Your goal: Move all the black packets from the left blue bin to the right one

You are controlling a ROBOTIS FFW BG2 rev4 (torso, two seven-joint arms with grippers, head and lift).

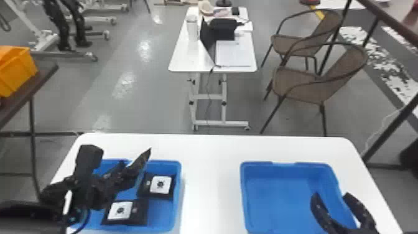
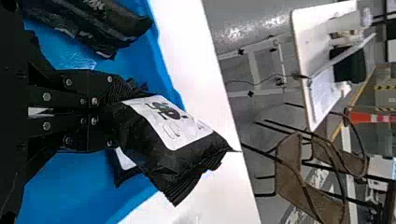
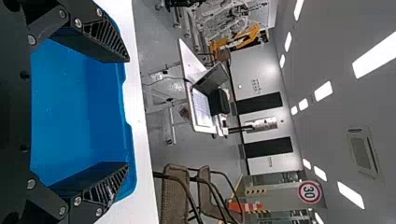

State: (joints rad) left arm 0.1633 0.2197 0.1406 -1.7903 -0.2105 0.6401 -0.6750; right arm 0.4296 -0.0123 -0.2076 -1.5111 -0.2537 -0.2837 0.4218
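In the head view, the left blue bin stands on the white table; inside it, two black packets, the farther one and the nearer one, lie label up toward its right side. Above this bin is the left tool, closed on a raised black packet, which is tilted with its free end up. To the right of the left blue bin, well apart from it on the same table, is the right blue bin, with the right tool open over its right part. Beyond the left blue bin and to its right stand a small white desk and two brown chairs; an orange bin sits farther off to its left. In the left wrist view, the left tool has its fingers pressed together on one end of the raised packet, whose white label shows. A black packet lies in the left blue bin, and part of a labelled one shows behind the raised packet. In the right wrist view, the right tool has its two fingers spread wide over the right blue bin.
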